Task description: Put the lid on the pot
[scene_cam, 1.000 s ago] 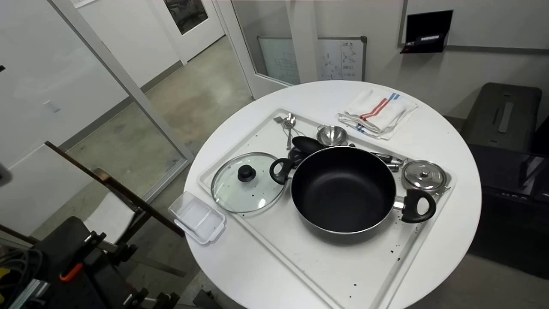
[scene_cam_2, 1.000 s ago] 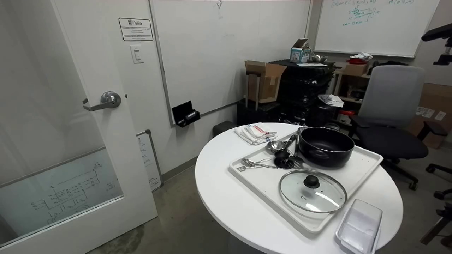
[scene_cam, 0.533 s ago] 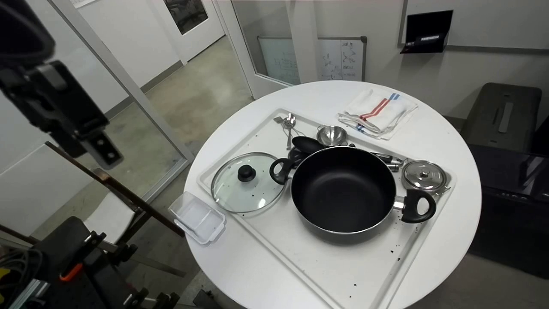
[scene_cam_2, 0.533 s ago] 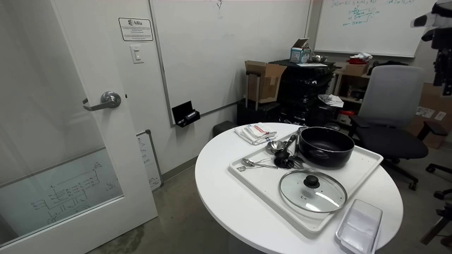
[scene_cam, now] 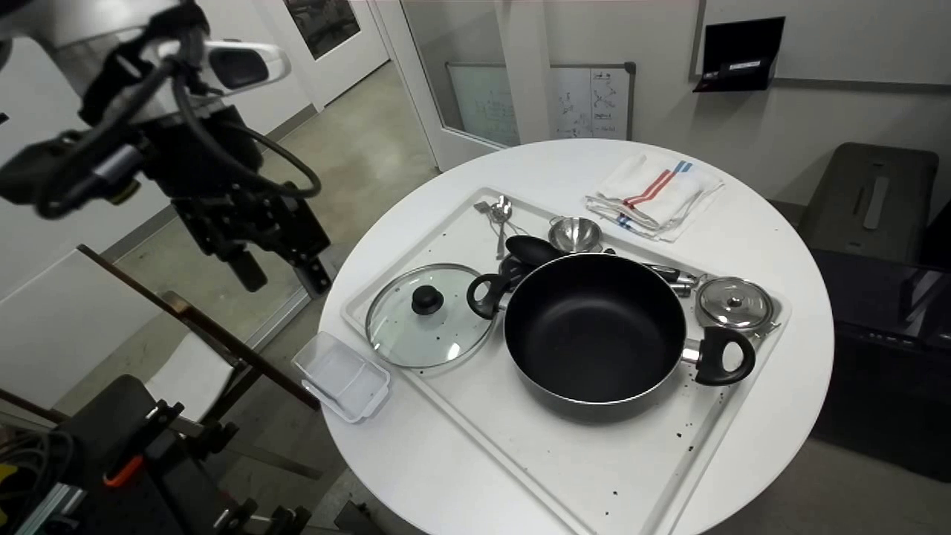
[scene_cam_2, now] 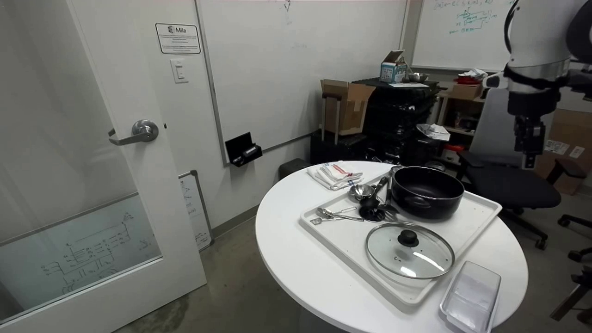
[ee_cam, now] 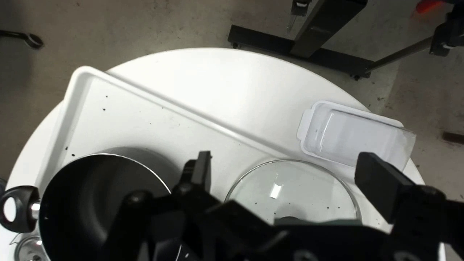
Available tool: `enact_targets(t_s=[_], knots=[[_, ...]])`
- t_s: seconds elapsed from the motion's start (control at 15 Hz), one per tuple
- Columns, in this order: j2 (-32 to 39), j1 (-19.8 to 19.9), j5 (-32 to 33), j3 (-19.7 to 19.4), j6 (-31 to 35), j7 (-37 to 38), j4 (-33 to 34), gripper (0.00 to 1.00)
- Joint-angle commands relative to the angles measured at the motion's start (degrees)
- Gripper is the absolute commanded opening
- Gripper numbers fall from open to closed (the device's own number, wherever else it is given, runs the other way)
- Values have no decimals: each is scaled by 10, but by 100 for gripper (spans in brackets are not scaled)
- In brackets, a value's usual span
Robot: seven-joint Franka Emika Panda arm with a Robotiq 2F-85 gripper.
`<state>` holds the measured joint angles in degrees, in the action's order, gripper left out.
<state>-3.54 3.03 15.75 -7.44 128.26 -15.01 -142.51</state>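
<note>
The lid [scene_cam: 453, 334], round clear glass with a black knob, lies flat, knob up, on the white tray [scene_cam: 565, 461]. It also shows in an exterior view [scene_cam_2: 407, 256] and the wrist view [ee_cam: 297, 188], where the gripper body hides its near part. The large black pot [scene_cam: 594, 327] stands upright and uncovered beside it, also seen in an exterior view [scene_cam_2: 428, 199] and the wrist view [ee_cam: 94, 203]. My gripper [scene_cam: 286, 279] is open and empty, in the air above and off the tray's lid side. In the wrist view its fingers [ee_cam: 282, 157] are wide apart.
A clear plastic container [scene_cam: 345, 383] sits on the table beside the tray and lid. Black utensils [scene_cam_2: 372, 203], a small steel bowl [scene_cam: 574, 234] and a small lidded steel pot [scene_cam: 734, 305] lie around the pot. A folded towel [scene_cam: 657, 193] is at the table's edge.
The arm and gripper have come into both exterior views and moved toward the table, nearer the lid. The lid, the pot and the other objects have not moved.
</note>
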Motion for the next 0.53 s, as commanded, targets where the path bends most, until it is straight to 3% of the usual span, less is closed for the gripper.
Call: enact_targets(t_s=[0.0,0.47], knots=[[108,1,-20,17,37,-19,58,100],[263,6,-20,50,80,-33,147,100]])
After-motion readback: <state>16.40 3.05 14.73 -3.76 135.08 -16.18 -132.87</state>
